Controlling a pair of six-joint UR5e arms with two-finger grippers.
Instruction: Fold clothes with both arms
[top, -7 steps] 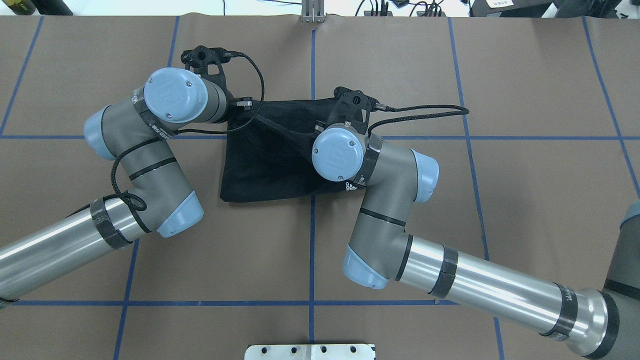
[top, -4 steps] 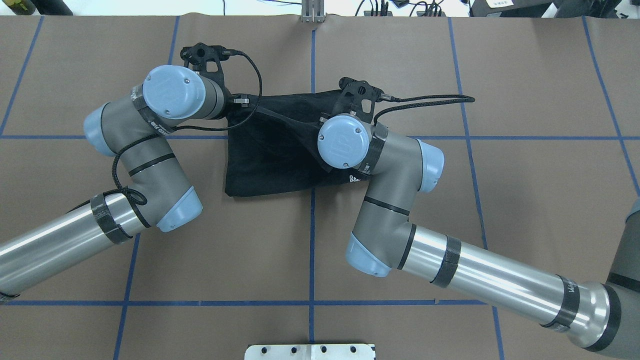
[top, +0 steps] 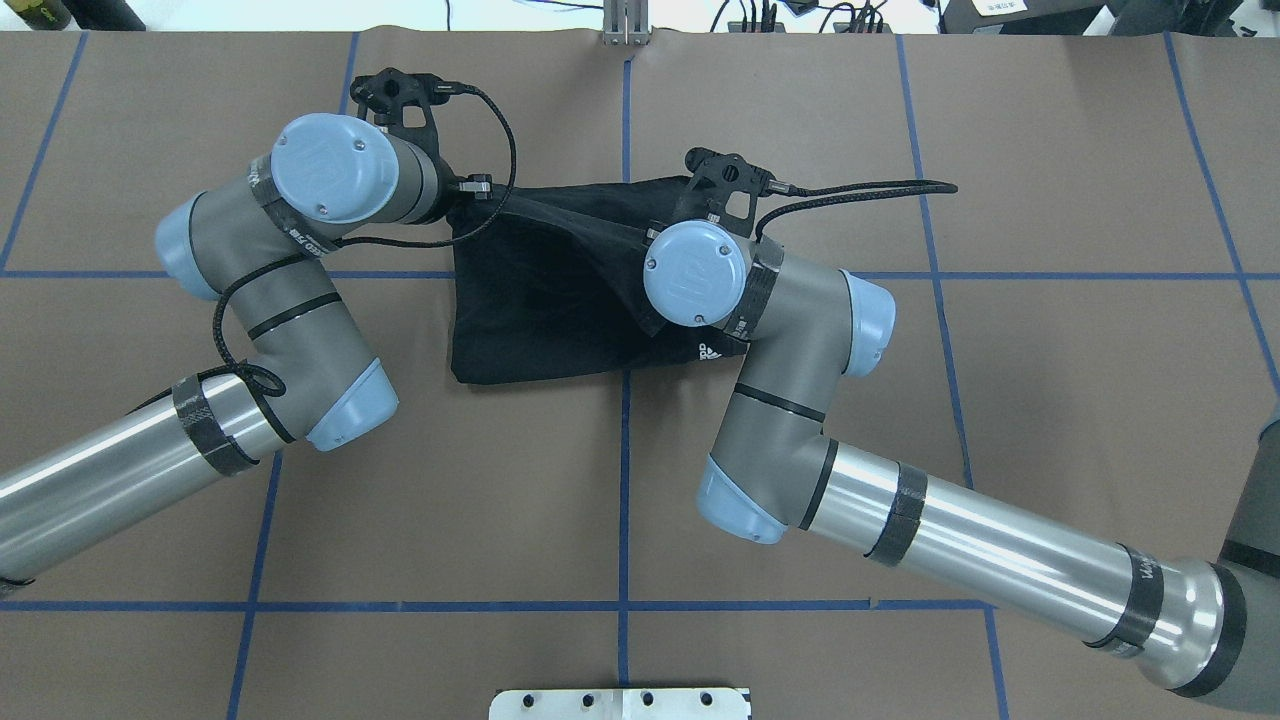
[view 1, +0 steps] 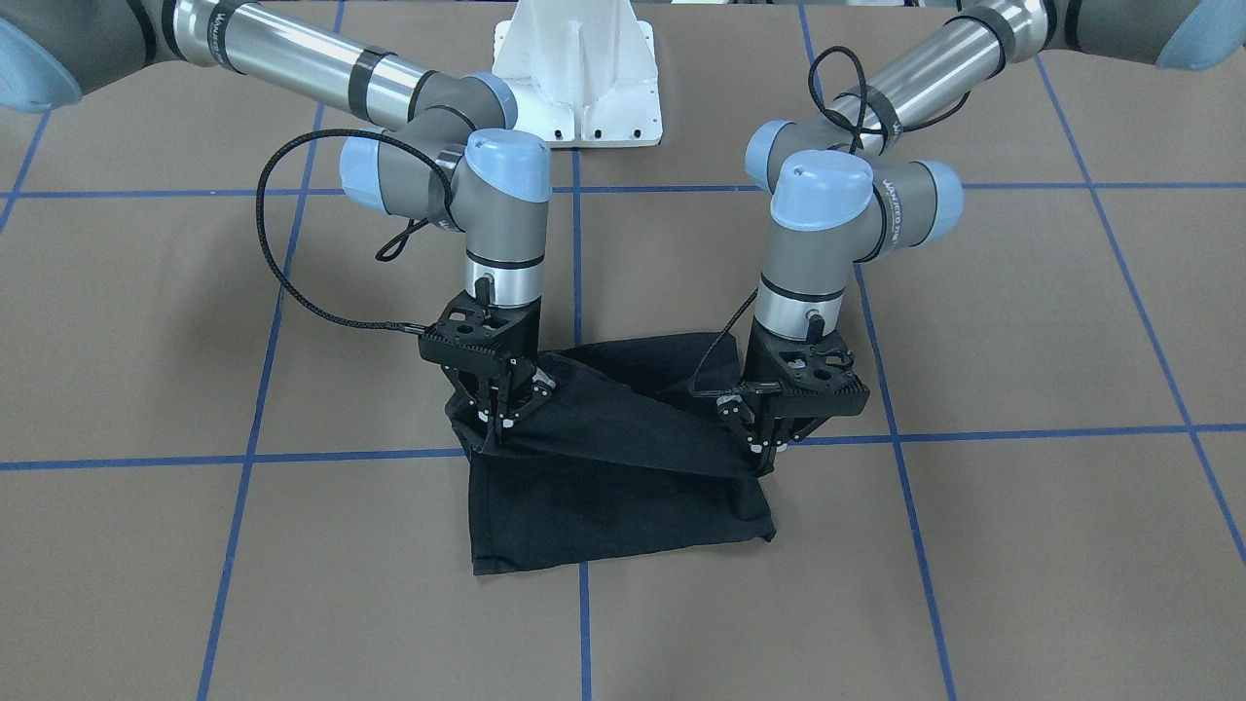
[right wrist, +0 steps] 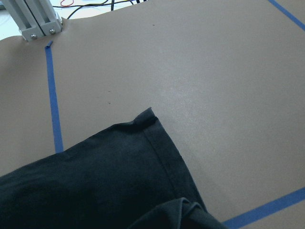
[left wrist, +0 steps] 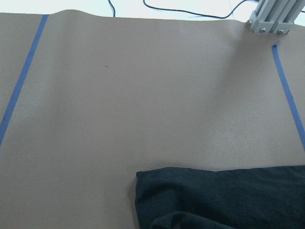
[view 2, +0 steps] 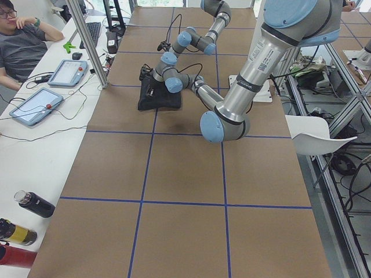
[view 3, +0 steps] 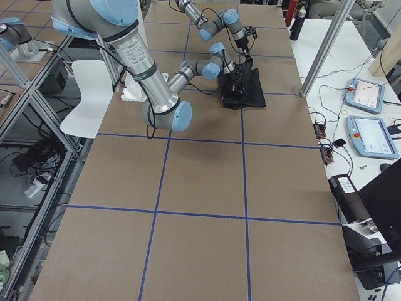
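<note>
pincers | left black two-finger pincer point(view 1: 762, 450) clamped on raised edge of black cotton t-shirt point(view 1: 613, 506) | right black two-finger pincer point(view 1: 498, 428) clamped on same edge | shirt lies mid brown worktop point(view 1: 973, 545)

soft matt black cloth for the t-shirt point(view 1: 604, 497), hems stitched. smooth matt brown paper over the worktop point(view 1: 195, 341), lined with blue tape point(view 1: 234, 460). shiny brushed metal and smooth light blue plastic caps on the left arm point(top: 100, 490) and right arm point(top: 1000, 545); matt black plastic on the left hand point(view 1: 761, 456) and right hand point(view 1: 498, 438).
</note>
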